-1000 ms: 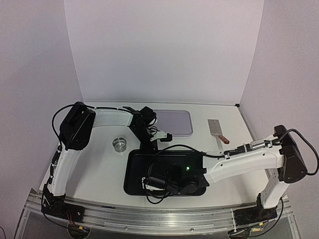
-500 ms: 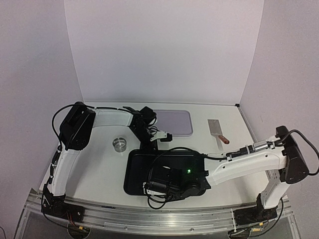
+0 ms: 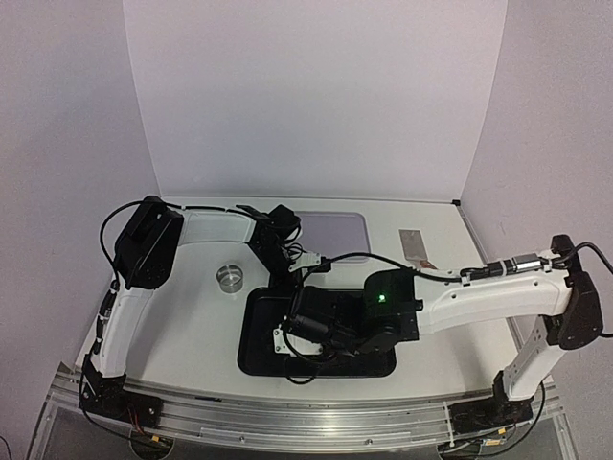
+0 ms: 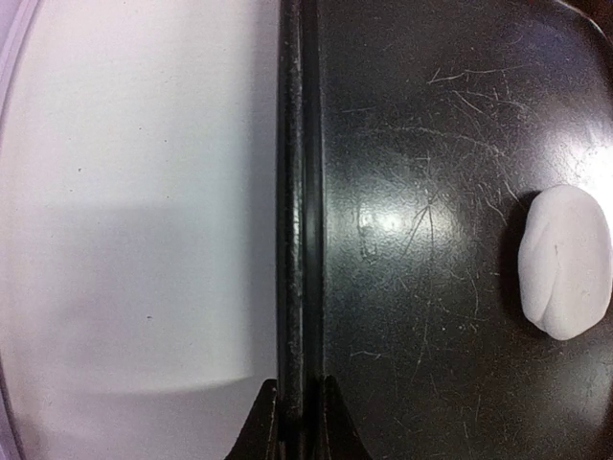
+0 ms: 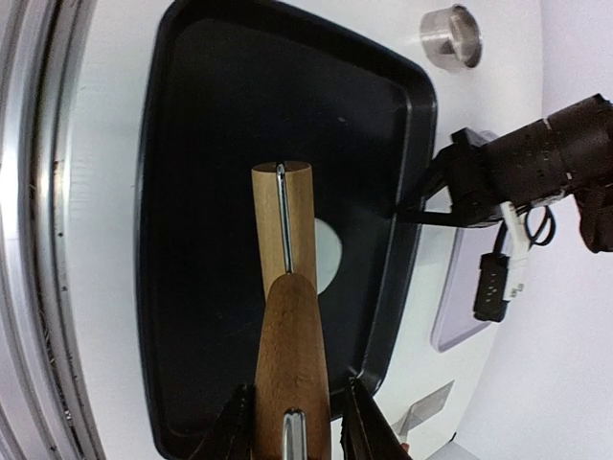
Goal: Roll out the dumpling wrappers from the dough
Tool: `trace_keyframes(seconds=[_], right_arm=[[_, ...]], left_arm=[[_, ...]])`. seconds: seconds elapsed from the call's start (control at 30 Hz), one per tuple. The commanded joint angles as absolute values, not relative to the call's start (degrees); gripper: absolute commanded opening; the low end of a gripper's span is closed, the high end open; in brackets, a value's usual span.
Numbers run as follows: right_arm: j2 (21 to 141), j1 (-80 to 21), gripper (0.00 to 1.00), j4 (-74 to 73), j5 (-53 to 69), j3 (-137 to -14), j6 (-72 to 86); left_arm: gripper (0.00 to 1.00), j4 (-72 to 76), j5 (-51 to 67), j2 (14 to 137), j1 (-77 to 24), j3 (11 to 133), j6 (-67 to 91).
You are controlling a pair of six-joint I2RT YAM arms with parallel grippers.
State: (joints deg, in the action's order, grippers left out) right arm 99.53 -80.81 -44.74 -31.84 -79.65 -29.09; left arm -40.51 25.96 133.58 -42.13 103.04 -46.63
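Left jaws pinch the tray (image 4: 297, 192) rim; right jaws clamp a pin (image 5: 287, 316) above the dough (image 5: 329, 257), mid-tray, well clear of rims.

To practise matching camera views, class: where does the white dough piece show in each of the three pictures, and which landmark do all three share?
Top external: not visible; the right arm covers that part of the black tray.
Left wrist: dough piece at the right edge, mid-height, lying on the tray.
Right wrist: near the centre, peeking out right of the rolling pin.
Shared landmark: the black tray.
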Motion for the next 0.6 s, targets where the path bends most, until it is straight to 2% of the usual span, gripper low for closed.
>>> trace_keyframes(seconds=[0.0, 0.2, 0.57], right_arm=[[99.5, -77.5, 0.00, -39.8, -33.5, -81.5, -36.3], [103.8, -75.9, 0.00, -37.8, -30.0, -79.2, -40.1], [103.3, -82.2, 0.00, -42.5, -23.9, -70.4, -28.8]], left_arm=[[0.00, -36.4, 16.5, 135.3, -42.3, 102.1, -50.1], [0.00, -36.2, 16.9, 135.5, -42.4, 102.3, -49.6], [0.00, -36.3, 16.7, 135.9, -42.3, 102.6, -49.7]])
